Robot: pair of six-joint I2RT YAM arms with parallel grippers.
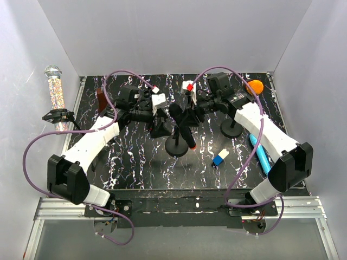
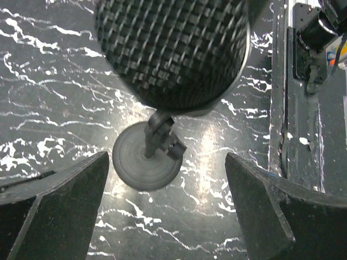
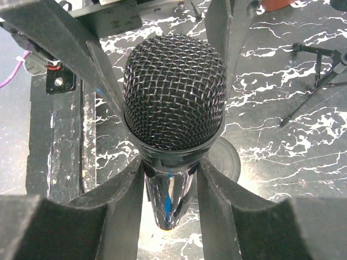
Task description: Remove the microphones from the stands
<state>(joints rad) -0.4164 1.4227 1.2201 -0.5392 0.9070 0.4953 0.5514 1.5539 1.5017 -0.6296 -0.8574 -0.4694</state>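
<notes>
A black microphone (image 1: 177, 115) with a mesh head is above a black stand with a round base (image 1: 176, 147) at mid-table. My right gripper (image 3: 169, 189) is shut on the microphone's shiny body just below the head (image 3: 173, 92); its tail end hangs free, with the stand base (image 3: 227, 160) behind. It comes in from the right in the top view (image 1: 191, 115). My left gripper (image 2: 168, 216) is open and empty, its fingers (image 2: 54, 206) wide apart and short of the microphone head (image 2: 173, 49), with the stand's clip (image 2: 169, 142) and base (image 2: 145, 162) below. I cannot tell whether the microphone touches the clip.
A glittery microphone (image 1: 55, 86) stands on a tripod at the far left, off the mat. An orange-headed microphone (image 1: 255, 85) stands on a second round-base stand (image 1: 231, 128) at the right. A blue microphone (image 1: 261, 154) and a blue-and-white block (image 1: 220, 157) lie front right.
</notes>
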